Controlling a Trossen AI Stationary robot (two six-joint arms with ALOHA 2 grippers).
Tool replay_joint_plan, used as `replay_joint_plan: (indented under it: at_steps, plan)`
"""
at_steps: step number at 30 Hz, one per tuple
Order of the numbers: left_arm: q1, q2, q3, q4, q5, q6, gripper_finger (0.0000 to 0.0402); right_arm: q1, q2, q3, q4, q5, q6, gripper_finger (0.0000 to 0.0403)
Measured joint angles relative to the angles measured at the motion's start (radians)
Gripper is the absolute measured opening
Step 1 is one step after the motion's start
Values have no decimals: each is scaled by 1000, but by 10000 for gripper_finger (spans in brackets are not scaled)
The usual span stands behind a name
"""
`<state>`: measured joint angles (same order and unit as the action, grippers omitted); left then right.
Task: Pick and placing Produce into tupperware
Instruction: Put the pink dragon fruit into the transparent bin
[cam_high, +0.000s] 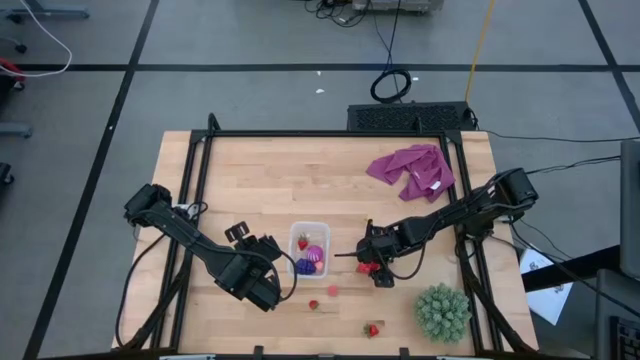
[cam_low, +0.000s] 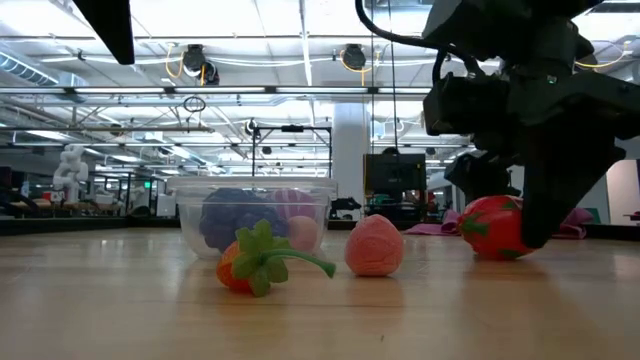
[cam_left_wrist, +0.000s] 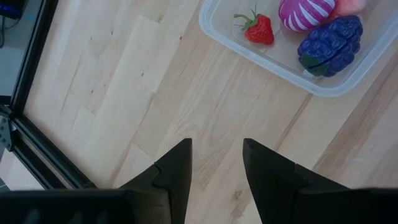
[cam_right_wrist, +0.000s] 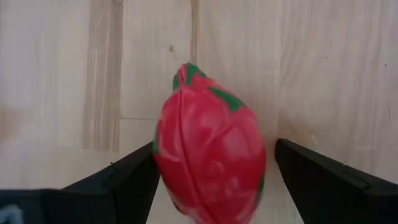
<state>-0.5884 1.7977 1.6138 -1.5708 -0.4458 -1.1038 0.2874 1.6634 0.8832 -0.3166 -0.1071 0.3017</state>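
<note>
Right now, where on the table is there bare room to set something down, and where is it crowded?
Free: the back-left wood between the table frame and purple cloth, and the strip behind the tupperware. Crowded: the front middle, where left gripper, right gripper around the large red fruit, loose strawberries and spiky green plant cluster.

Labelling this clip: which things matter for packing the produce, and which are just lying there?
Job: tupperware with fruit already inside; large red piece; small loose fruits on the table.
Lying about: purple cloth; spiky green plant.
</note>
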Motion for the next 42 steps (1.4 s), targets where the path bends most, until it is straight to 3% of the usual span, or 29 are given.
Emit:
replay_joint_plan:
  at_steps: [11,31,42]
  plan:
    - [0,0,0,0,0,0,147,0,2,0,6,1,-1,302]
    - [0,0,0,-1,0,0,147,-14,-27,7,28,-6,1,230]
    - [1,0,0,0,-6,36,147,-20,-101,90,73,-3,-43,231]
